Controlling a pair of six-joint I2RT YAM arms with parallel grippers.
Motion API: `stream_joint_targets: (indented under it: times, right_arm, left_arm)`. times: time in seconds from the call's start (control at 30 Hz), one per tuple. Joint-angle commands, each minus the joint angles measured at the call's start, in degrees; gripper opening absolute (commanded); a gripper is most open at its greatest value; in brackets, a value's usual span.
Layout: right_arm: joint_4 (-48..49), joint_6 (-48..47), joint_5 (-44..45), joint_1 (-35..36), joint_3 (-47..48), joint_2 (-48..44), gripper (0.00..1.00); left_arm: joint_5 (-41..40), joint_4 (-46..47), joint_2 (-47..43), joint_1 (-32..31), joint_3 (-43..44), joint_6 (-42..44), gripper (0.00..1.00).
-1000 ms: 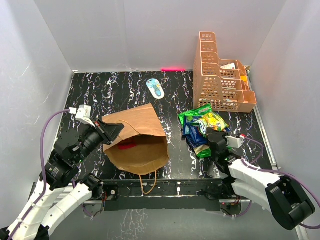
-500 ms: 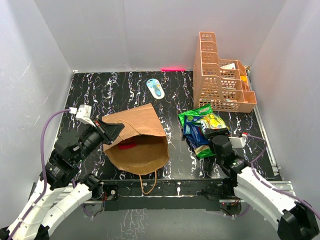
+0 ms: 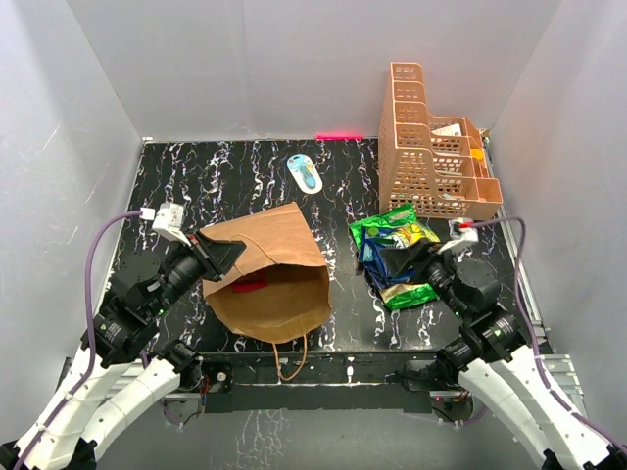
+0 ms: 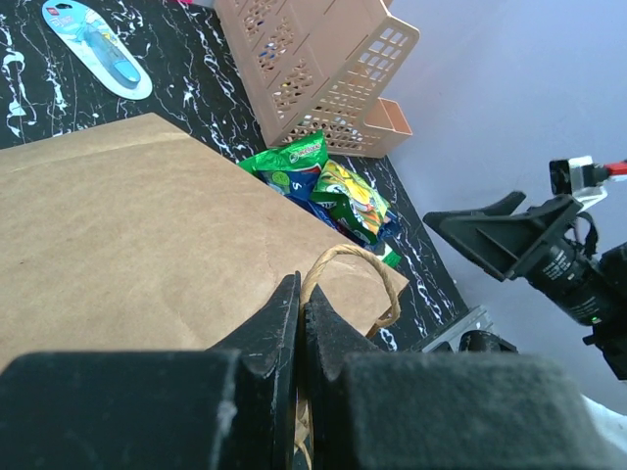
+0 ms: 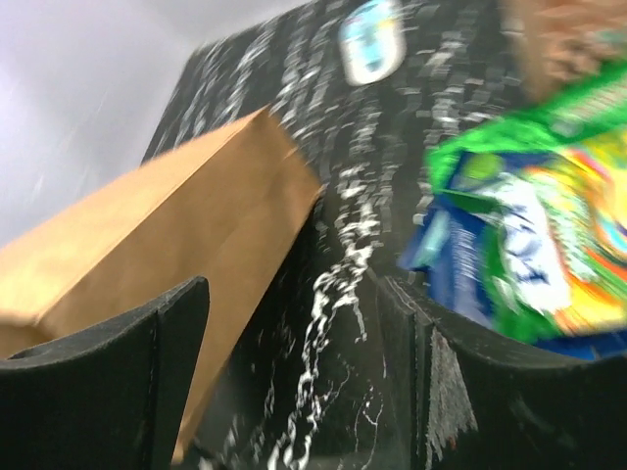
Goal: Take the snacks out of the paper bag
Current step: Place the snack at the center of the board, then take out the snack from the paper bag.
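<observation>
The brown paper bag (image 3: 269, 259) lies on its side, its mouth toward the near edge. A red packet (image 3: 250, 286) shows inside the mouth. My left gripper (image 3: 230, 255) is shut on the bag's upper rim, with the twisted handle (image 4: 364, 262) pinched between its fingers. Green, blue and yellow snacks (image 3: 392, 240) lie in a pile right of the bag. My right gripper (image 3: 400, 260) hovers open over the pile's near side, holding nothing. In the right wrist view the gripper (image 5: 294, 294) faces the bag (image 5: 147, 245), with the snacks (image 5: 529, 235) to its right.
An orange lattice basket (image 3: 431, 147) stands at the back right, close behind the snack pile. A small blue-white oval object (image 3: 305, 173) lies on the black marbled table (image 3: 196, 176) behind the bag. White walls close in both sides.
My right gripper has opened, lifted off the snack pile and turned toward the bag. The left gripper and the bag have stayed put.
</observation>
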Motion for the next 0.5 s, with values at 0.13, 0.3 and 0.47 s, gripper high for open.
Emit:
stream_joint_targets:
  times: [0.13, 0.3, 0.47]
  right_arm:
    - [18.23, -32.84, -45.23, 2.01, 8.45, 14.41, 0.71]
    - [20.75, -39.2, -43.95, 12.7, 14.02, 19.56, 0.72]
    - [19.16, -49.67, -24.01, 37.24, 18.24, 29.09, 0.72]
  left_arm:
    - [0.97, 0.98, 1.22, 0.07, 2.06, 0.83, 0.0]
    - [0.59, 1.08, 0.49, 0.06, 1.58, -0.33, 0.0]
    - [0.76, 0.84, 1.27, 0.02, 2.44, -0.09, 0.0]
